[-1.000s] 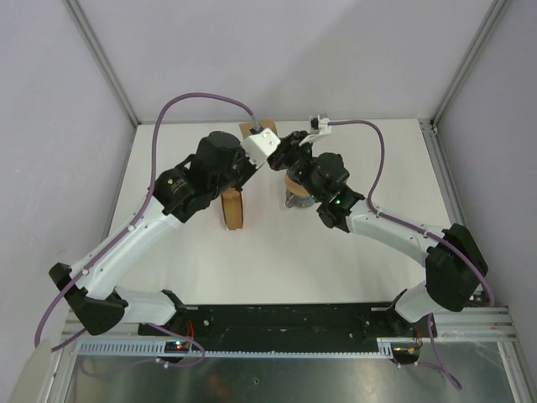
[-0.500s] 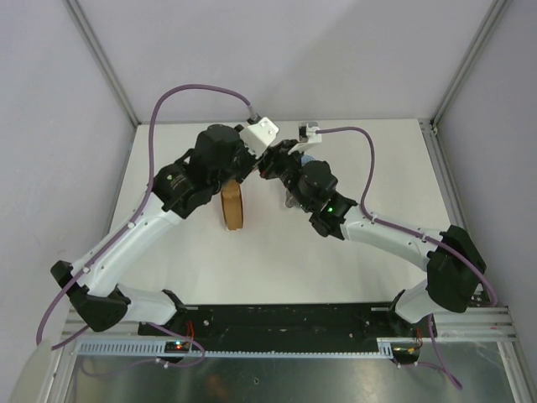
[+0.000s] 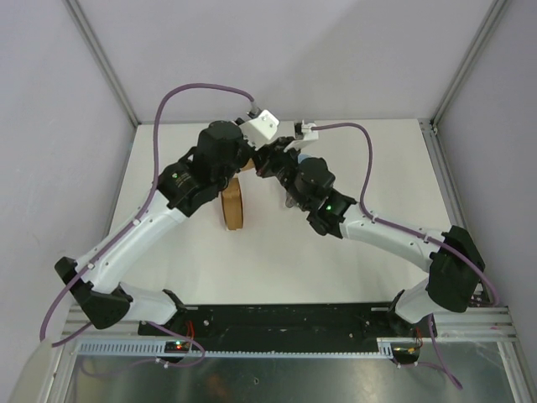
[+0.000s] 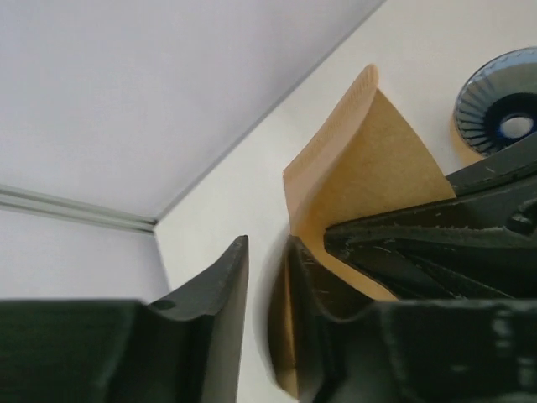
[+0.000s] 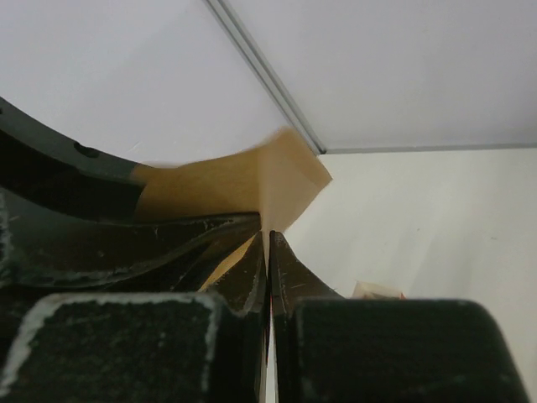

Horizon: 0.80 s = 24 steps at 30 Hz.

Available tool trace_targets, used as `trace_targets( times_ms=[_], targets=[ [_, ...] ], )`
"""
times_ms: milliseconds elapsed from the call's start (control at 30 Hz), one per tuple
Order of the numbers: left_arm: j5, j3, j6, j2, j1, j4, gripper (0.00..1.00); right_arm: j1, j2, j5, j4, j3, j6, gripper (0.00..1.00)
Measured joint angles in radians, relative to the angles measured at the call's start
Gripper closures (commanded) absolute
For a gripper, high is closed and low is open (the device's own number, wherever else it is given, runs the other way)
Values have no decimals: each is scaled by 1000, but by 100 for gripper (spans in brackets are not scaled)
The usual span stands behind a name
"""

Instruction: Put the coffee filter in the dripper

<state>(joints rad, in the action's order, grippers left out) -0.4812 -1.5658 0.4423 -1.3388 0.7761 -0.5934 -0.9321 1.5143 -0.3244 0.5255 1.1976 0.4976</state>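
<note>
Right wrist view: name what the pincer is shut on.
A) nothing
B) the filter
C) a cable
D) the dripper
B: the right pincer has its fingers pressed together on the edge of the brown filter.

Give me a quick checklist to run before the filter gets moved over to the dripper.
1. Right jaws shut on filter: ok.
2. Left jaws let go of filter: cannot tell. They stand parted, but the filter's edge lies in the gap.
3. Dripper bare inside: ok, as far as it shows.
4. Filter above dripper: not ok, it is off to one side.
5. Filter opened into a cone: cannot tell.
</note>
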Motion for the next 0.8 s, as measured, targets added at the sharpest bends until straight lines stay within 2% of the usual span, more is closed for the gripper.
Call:
trace_targets(
  times_ms=[67, 100, 367, 600, 800],
  targets=[
    [-19, 5, 19, -2, 0, 21, 94, 0, 1, 0, -13, 11, -2, 100],
    [-27, 11, 31, -2, 0, 32, 97, 0, 1, -1, -24, 14, -3, 100],
    [-70, 19, 75, -3, -8, 69, 100, 35, 1, -22, -101, 18, -17, 100],
    [-61, 32, 81, -3, -20, 91, 92, 64, 1, -10, -129, 18, -20, 100],
    [-20, 32, 71, -3, -49, 95, 78, 72, 1, 19, -141, 18, -28, 100]
  ],
)
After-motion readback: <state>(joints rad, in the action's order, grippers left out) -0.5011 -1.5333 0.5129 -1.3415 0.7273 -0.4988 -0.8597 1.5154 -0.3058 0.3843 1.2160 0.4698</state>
